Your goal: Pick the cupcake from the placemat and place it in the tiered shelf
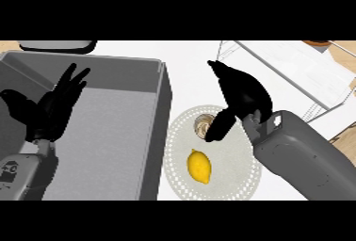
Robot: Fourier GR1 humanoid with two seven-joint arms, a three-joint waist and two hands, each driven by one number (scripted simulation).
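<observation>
Right hand (240,96) is hovering over the placemat (230,181) with fingers relaxed and apart, the thumb dipping down to the cupcake's (204,125) right edge, nothing clamped yet. Cupcake is sitting on the mat's far side, beyond the lemon (200,165); it is looking light, soft and crushable, so I'd be taking it low by the wrapper sides. Shelf (306,77) is waiting farther back right, left hand (52,106) resting open over the grey bin.
</observation>
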